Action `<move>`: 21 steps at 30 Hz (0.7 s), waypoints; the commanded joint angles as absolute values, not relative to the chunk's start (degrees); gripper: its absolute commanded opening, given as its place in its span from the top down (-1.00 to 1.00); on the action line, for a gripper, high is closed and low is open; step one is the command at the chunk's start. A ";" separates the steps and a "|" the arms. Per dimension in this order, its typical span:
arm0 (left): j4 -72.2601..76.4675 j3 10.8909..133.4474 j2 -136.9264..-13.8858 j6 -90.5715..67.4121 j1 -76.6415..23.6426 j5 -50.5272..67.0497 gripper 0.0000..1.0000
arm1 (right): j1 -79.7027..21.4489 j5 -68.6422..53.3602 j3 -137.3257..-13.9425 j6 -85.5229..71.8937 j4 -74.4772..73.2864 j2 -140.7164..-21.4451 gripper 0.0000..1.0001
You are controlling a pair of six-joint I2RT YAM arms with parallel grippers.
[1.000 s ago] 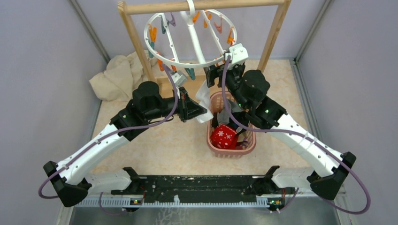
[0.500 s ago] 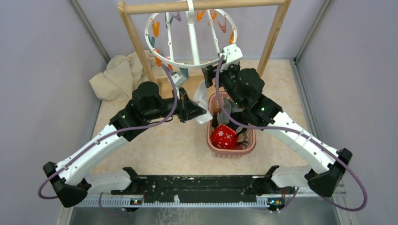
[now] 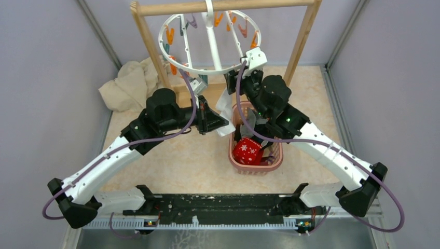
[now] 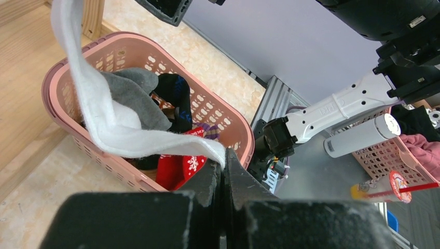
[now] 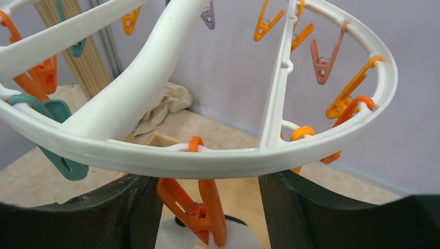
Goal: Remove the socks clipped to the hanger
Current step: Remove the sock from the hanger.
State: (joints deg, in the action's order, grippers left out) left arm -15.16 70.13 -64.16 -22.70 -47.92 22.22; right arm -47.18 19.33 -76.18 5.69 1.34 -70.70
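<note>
One white sock (image 4: 96, 116), pinched tight by our left gripper (image 4: 223, 162).
Right wrist alone shows right gripper (image 5: 210, 207) agape around the orange clip (image 5: 179, 199).

Left fingers (image 4: 207, 179) pinched shut, arm extended; right fingers (image 5: 119, 212) apart — arm raised.

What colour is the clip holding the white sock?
Orange; the clip shows best in the right wrist view.

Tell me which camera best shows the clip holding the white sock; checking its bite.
Right wrist: the orange clip bites the white sock up close. Top view hides it behind the arm; left wrist shows only sock.
</note>
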 commanded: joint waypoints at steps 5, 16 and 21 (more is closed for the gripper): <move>-15.64 72.81 -65.16 -22.07 -48.25 23.27 0.98 | -47.13 17.90 -76.51 6.98 7.44 -70.76 -0.14; -15.65 72.71 -65.63 -21.87 -48.26 23.53 0.98 | -47.11 17.61 -75.61 8.94 8.96 -70.61 -0.33; -15.58 72.38 -65.58 -21.93 -48.25 23.50 0.98 | -47.20 17.63 -74.99 10.48 9.50 -70.52 -0.26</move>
